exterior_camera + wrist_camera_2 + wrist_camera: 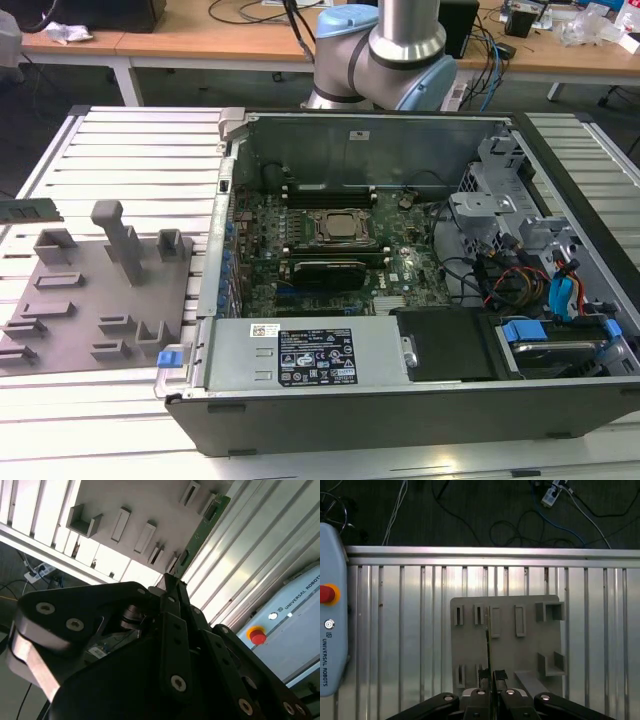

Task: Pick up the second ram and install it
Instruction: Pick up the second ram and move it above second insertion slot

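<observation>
The second ram is a thin green stick that juts straight out from my fingertips, and my gripper is shut on its near end. In the first wrist view the ram appears edge-on as a dark line between the gripper fingers, high above the grey fixture plate. At the exterior view's left edge, the ram hangs over the slatted table beside the fixture plate.
The open computer case lies on the exterior view's right, with the motherboard, processor socket and long black slots inside. A pendant with a red button lies on the slatted table. Cables run across the floor beyond.
</observation>
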Action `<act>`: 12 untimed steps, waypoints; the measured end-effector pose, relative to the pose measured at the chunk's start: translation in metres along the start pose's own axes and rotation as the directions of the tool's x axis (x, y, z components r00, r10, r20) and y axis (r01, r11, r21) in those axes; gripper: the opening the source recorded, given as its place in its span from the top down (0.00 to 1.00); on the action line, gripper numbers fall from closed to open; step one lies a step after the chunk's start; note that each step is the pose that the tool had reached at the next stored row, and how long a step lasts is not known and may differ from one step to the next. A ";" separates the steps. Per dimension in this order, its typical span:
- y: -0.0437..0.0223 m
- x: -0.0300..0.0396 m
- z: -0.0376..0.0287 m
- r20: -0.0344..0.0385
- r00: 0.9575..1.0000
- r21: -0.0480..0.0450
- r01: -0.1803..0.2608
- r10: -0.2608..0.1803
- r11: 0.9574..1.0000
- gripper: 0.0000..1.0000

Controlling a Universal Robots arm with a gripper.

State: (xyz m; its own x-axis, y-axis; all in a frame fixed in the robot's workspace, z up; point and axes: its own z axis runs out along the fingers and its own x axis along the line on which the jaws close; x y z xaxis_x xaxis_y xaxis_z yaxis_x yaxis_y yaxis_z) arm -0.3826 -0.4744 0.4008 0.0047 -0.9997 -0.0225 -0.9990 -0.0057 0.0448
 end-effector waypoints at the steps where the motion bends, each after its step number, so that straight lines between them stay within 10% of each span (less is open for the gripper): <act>1: 0.0001 -0.0002 -0.0027 0.000 1.000 0.000 0.000 0.000 1.000 0.86; 10: 0.0008 -0.0009 -0.0177 0.000 1.000 0.000 0.000 0.000 1.000 0.86; 11: 0.0005 -0.0107 -0.0247 0.048 0.999 0.000 0.002 -0.002 1.000 0.86; 12: -0.0012 -0.0268 -0.0288 0.048 0.999 -0.001 0.002 -0.002 1.000 0.86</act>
State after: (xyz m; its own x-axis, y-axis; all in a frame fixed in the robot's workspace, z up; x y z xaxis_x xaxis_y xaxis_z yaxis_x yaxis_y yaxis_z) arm -0.3802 -0.4482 0.4301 0.0048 -0.9975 -0.0709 -0.9989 -0.0080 0.0455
